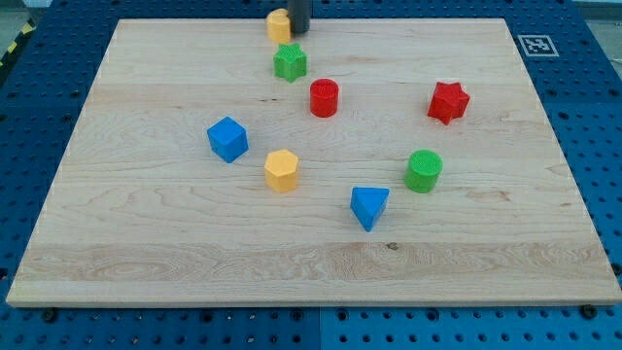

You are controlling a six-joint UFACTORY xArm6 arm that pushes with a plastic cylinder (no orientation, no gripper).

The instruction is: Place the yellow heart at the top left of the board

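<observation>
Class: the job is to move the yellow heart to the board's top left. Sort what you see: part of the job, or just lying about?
Job: yellow heart block, my tip at its right, wooden board.

Lying about: green star, red cylinder, red star, blue cube, yellow hexagon, green cylinder, blue triangle.

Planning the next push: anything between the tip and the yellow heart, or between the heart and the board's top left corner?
Nothing visible in either gap. My tip sits right against the view's right side of the yellow heart at the top edge. The strip of board leftward to the corner holds no block; the green block lies below that line.
</observation>
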